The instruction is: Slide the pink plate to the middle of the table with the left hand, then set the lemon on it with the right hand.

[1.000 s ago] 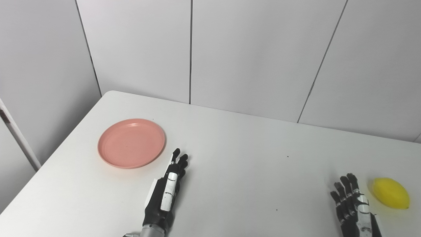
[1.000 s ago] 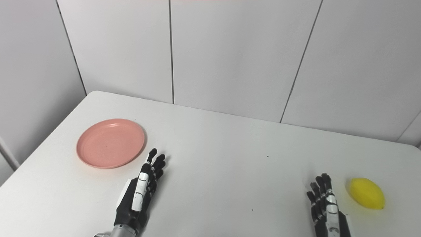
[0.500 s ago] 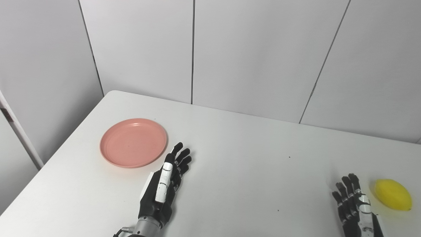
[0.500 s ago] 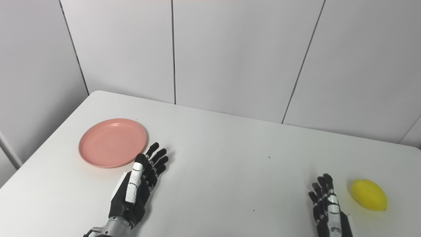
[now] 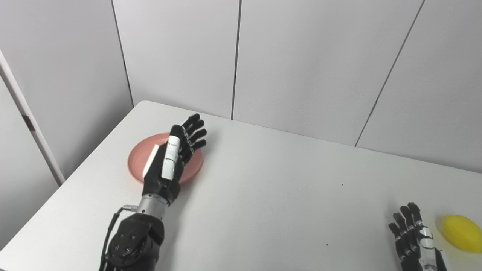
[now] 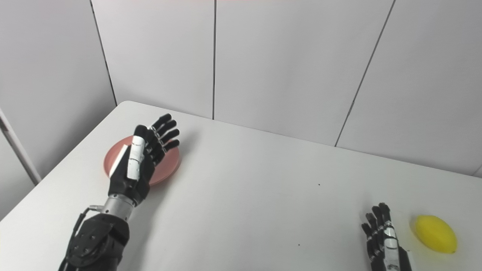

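The pink plate [image 5: 137, 165] lies on the white table [image 5: 271, 188] at the far left. My left hand [image 5: 174, 154] is open, fingers spread, raised over the plate and hiding much of its middle; I cannot tell whether it touches the plate. The plate also shows in the right eye view [image 6: 167, 169] under the left hand [image 6: 145, 158]. The yellow lemon [image 5: 462, 232] lies at the front right. My right hand [image 5: 412, 237] is open and flat near the table's front edge, just left of the lemon and apart from it.
Grey wall panels [image 5: 301, 56] stand right behind the table's far edge. The table's left edge runs diagonally close to the plate. A white post [image 5: 30, 124] stands left of the table.
My left hand has lifted and reached forward-left from beside the plate to over it. The camera has shifted, so the whole scene sits further right. The right hand and lemon have not moved.
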